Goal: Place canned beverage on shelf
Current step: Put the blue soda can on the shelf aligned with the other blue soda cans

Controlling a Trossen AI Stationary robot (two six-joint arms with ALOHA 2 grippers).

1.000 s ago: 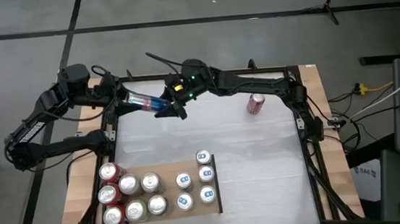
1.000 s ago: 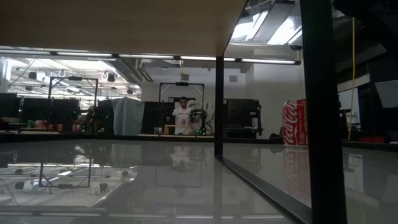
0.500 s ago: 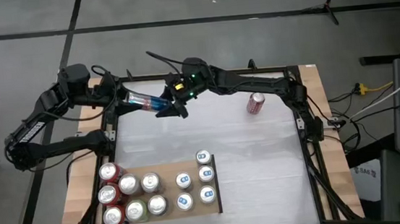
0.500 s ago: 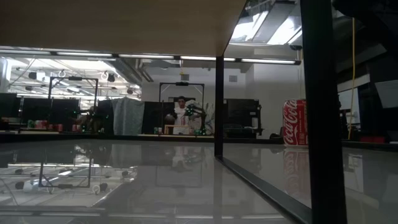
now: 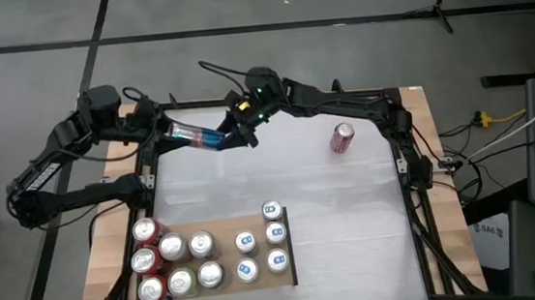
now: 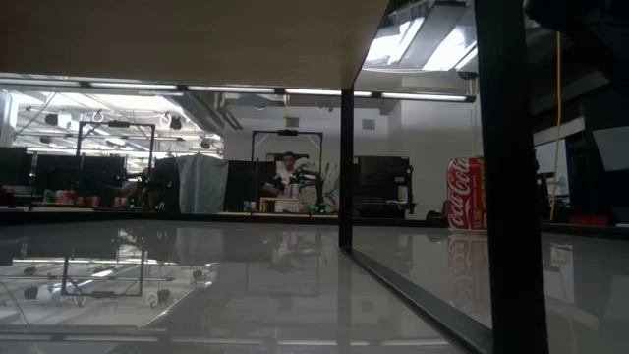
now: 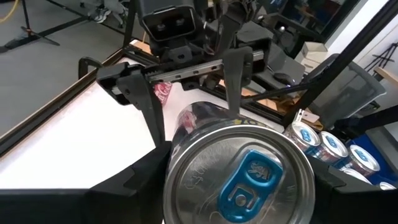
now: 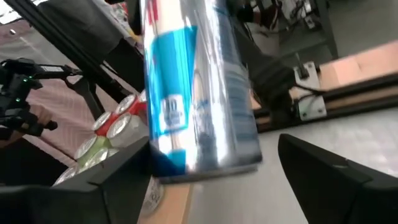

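Left gripper (image 5: 198, 138) fingers (image 7: 140, 183) clamped on a slim silver-and-blue can (image 5: 191, 134), held lying sideways above the far left part of the table (image 5: 351, 211). Blue pull tab of that can fills the left wrist view. Right gripper (image 5: 243, 133) just beside the can's free end, fingers (image 7: 233, 78) spread wide on either side of it, apparently not touching, though the overhead angle leaves that unsure. Both arms reaching in from the far corners, meeting over the far edge.

Red can (image 5: 342, 138) standing upright, alone, far right on the table. Shelf (image 5: 218, 224) at the near left, light wood panel, dark strip on its right edge. Five cans (image 5: 260, 239) with blue tabs upright near that strip, in two rows. More cans (image 5: 174, 265), red, green and silver, grouped over the shelf's left edge.
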